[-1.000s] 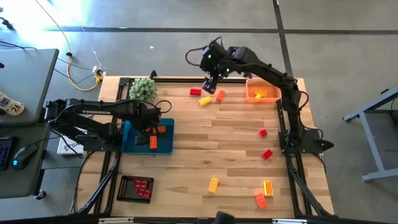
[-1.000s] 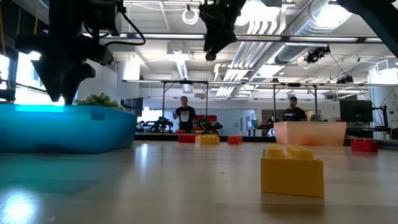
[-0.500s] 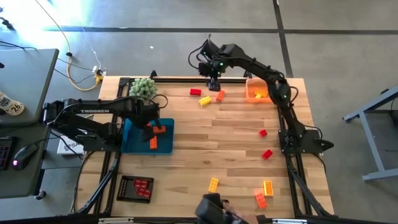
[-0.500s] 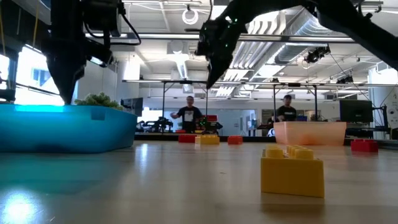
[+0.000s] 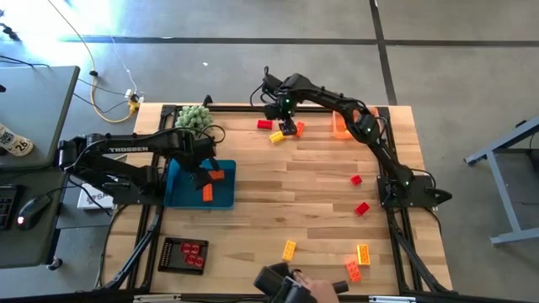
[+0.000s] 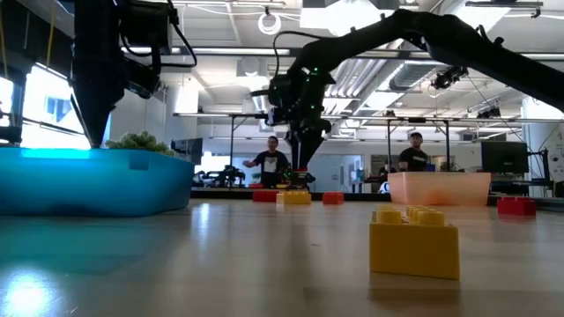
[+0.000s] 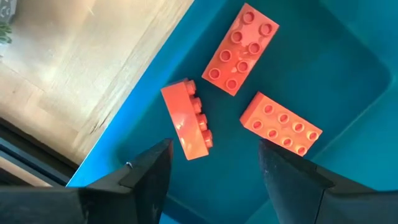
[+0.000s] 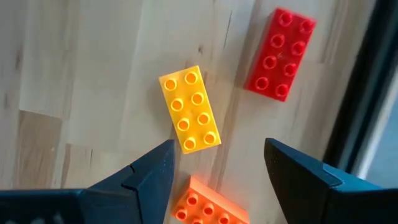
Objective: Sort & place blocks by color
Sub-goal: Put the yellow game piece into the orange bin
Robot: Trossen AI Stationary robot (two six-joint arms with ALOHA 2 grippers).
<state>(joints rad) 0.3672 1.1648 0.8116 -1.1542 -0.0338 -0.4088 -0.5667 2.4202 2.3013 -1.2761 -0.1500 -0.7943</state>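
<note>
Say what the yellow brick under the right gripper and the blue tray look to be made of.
Yellow brick: apparently hard moulded plastic, smooth, with crisp round studs. Blue tray: probably plastic too, with a smooth uniform surface and rounded inner corners, though the look leaves it open.

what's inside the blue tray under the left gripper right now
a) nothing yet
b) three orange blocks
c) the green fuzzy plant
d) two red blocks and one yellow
b) The left wrist view shows three orange blocks lying on the floor of the blue tray, with the open left gripper hovering above them.
</note>
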